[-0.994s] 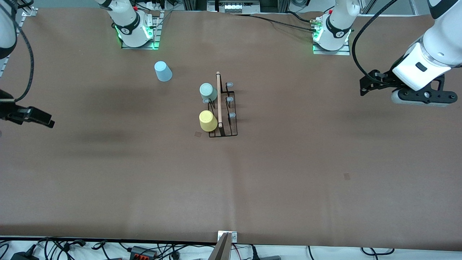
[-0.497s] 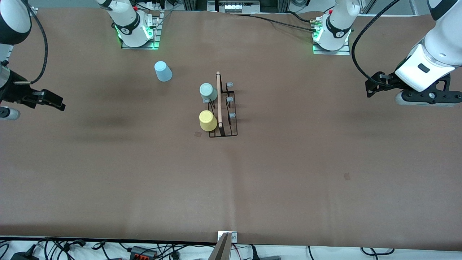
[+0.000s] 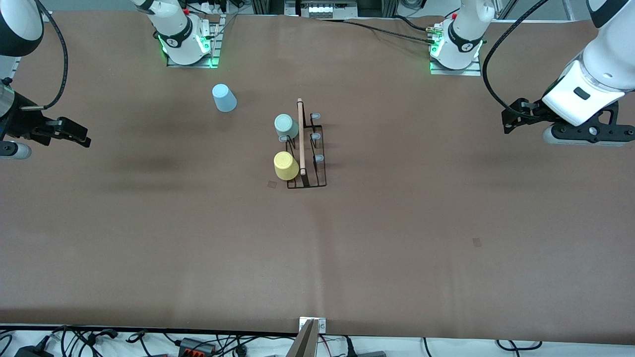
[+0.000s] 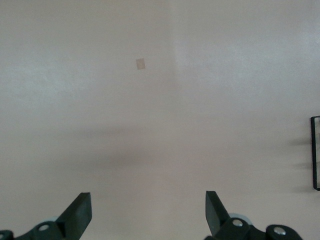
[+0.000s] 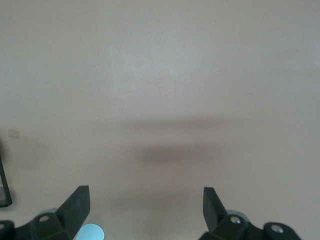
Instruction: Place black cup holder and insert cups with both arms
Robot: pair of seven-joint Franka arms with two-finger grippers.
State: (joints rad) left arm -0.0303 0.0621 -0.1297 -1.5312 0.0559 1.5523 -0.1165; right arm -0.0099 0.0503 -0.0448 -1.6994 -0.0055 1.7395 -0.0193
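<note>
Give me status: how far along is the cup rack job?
Done: the black wire cup holder stands mid-table with the sage green plastic cup and yellow plastic cup on its prongs. In hand: nothing; the left gripper and right gripper hang open and empty over the table's two ends. Left: the light blue plastic cup sits on the table, toward the right arm's base.

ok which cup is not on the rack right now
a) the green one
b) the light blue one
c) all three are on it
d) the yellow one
b: the light blue cup stands alone on the table toward the right arm's end, apart from the rack, while the green cup and the yellow cup both sit on prongs of the rack.
</note>
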